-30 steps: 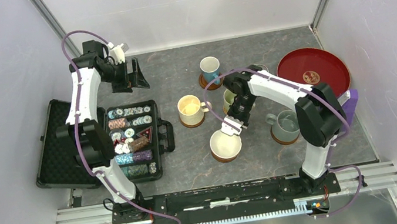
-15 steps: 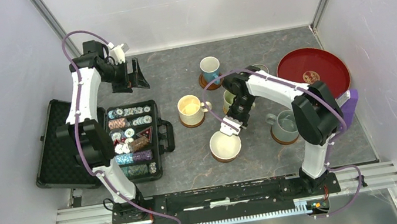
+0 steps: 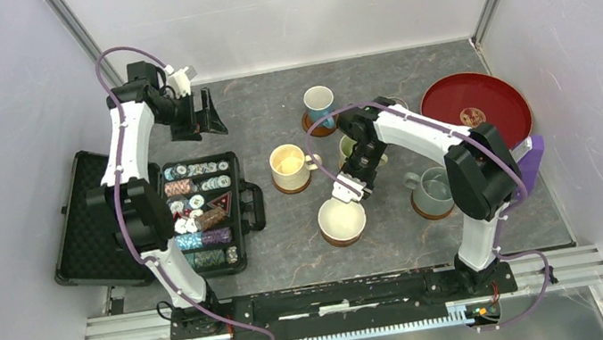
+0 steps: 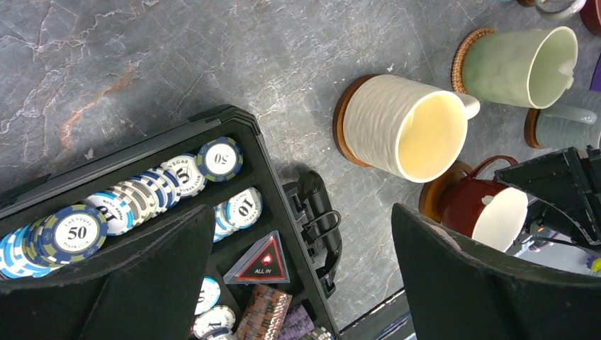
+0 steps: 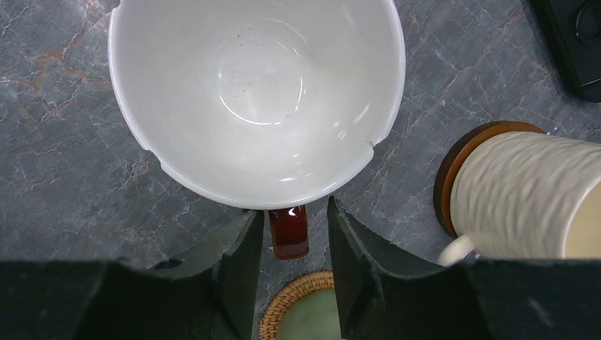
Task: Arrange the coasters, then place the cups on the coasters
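- Your right gripper (image 5: 292, 212) has its two black fingers standing on either side of the red handle (image 5: 288, 232) of the white ceramic cup (image 5: 255, 92). A thin strip of table shows between the handle and each finger. The jaws are partly spread and I judge they grip nothing.
- The cup stands upright on a dark brown round coaster (image 3: 345, 241) near the middle of the grey stone-look table (image 3: 268, 94), closer to your right arm.
- What matters for the next move is that the handle points straight from the cup back into the gap between the fingers, so its long axis runs in line with the wrist. Any sideways drift would hit it.
- Backing off along that line looks risky. The pale green mug (image 5: 301, 322) on its woven coaster sits just behind the fingertips, and the cream-yellow ribbed mug (image 5: 524, 191) stands near on one side. Lifting clear looks like the safer way out.
- Your left gripper (image 4: 301, 212) hangs wide open over bare table behind the black poker-chip case (image 4: 234, 127), well apart from the cup and holding nothing.
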